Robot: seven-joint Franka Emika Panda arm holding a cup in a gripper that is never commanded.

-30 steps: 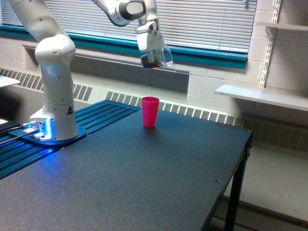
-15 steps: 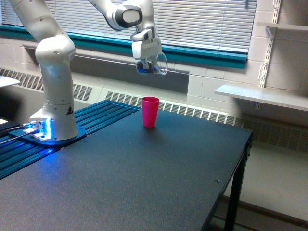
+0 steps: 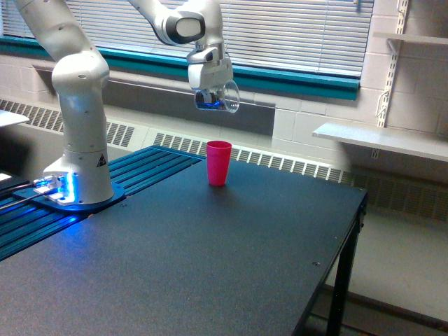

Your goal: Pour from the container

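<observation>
A: And the white arm's pincer [image 3: 212,98] had shifted again. A second before, it hung further toward the exterior view's right with the small clear plastic cup [image 3: 225,96] tipped and a dark brown clump showing inside. Half a second before, it had slid a little to the exterior view's left and the cup had rolled nearly onto its side.

B: And in this moment?

A: It sat a touch further left and slightly lower, pinching that clear cup, which lay about sideways with its round mouth turned toward the exterior view's right. The brown clump seen a second back was not visible; only a blue glint showed under the pincer, at the cup's base.

B: Where was the cup against the pink one?

A: In the air, well above the opaque pink tapered plastic cup [image 3: 218,162] and nearly over it. The pink cup stood upright exactly where it had been, untouched.

B: Surfaces?

A: The matte black worktop [image 3: 210,252] looked finely speckled and flat, with a square edge at the exterior view's right. The arm's glossy white rounded base [image 3: 78,140] stood on ribbed blue rails [image 3: 154,164], lit by a blue glow. Behind ran pale slatted blinds [image 3: 294,31] over a teal sill [image 3: 294,80].
</observation>
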